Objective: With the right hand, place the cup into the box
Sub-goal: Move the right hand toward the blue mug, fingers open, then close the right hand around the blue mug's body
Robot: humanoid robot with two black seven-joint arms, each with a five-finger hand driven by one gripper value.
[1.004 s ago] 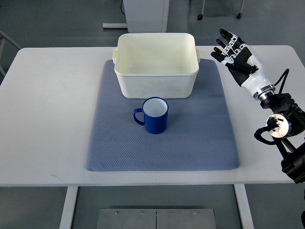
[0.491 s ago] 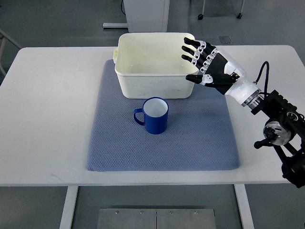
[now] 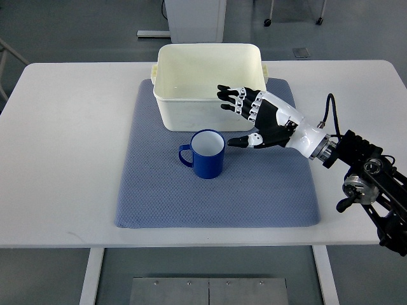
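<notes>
Blue cup [image 3: 207, 154] sat ungrasped on mat [image 3: 267, 184] | right robot hand [image 3: 254, 121] spread wide beside it | we feared thumb tipping cup.

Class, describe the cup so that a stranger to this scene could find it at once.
On the white table lies a blue-grey textured mat. Near its middle, just in front of the cream plastic box, stands the dark blue mug: upright, white inside, handle pointing left, the only small round thing there.
</notes>
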